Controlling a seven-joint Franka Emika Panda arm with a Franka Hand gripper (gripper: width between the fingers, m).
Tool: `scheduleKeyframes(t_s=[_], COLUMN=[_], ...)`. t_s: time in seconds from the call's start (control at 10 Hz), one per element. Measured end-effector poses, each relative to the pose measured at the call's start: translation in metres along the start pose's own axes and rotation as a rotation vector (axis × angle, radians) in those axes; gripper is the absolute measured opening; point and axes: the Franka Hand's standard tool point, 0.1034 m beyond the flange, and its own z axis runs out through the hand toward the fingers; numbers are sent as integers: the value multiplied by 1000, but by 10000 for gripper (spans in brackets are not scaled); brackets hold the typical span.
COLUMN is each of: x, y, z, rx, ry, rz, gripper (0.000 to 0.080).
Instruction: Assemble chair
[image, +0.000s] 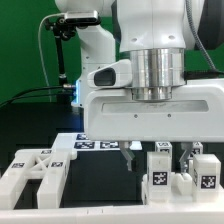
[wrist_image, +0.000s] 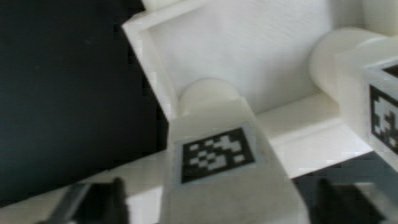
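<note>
My gripper (image: 131, 158) hangs low over the right side of the table, just in front of the marker board (image: 88, 143). In the wrist view a white chair part with a rounded end and a square tag (wrist_image: 221, 156) lies straight under the gripper (wrist_image: 217, 206). The dark fingers (wrist_image: 102, 200) stand wide apart on either side of it, and the jaws are open. A second white block with a tag (wrist_image: 377, 100) lies beside it. More white chair parts stand at the exterior view's right (image: 160, 170). A frame-shaped part (image: 35, 172) lies at the left.
A long white bar (image: 110, 212) runs along the front edge of the table. The table top is black (wrist_image: 63, 90). A camera arm and cable (image: 62, 60) stand at the back left, in front of a green backdrop.
</note>
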Motion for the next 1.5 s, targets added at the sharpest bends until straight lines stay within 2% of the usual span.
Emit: scheduleKeyframes(t_s=[0.1, 0.2, 0.4, 0.7, 0.8, 0.9, 1.0, 1.1, 1.2, 1.3, 1.4, 1.5], x=[0, 0, 0, 0, -1, -1, -1, -1, -2, -8, -6, -6], y=[0, 0, 0, -1, -4, -6, -6, -6, -6, -7, -8, -9], z=[0, 0, 0, 1, 1, 1, 1, 1, 1, 2, 1, 1], rx=[2, 2, 1, -24, -22, -6, 2, 1, 0, -43, -37, -27], ry=[0, -1, -1, -13, -27, -41, -47, -46, -47, -61, -59, -59], rz=[69, 154, 253, 851, 1055, 1250, 1363, 1346, 1292, 1110, 959, 720], gripper=[430, 283, 284, 284, 284, 284, 284, 284, 390, 527, 615, 615])
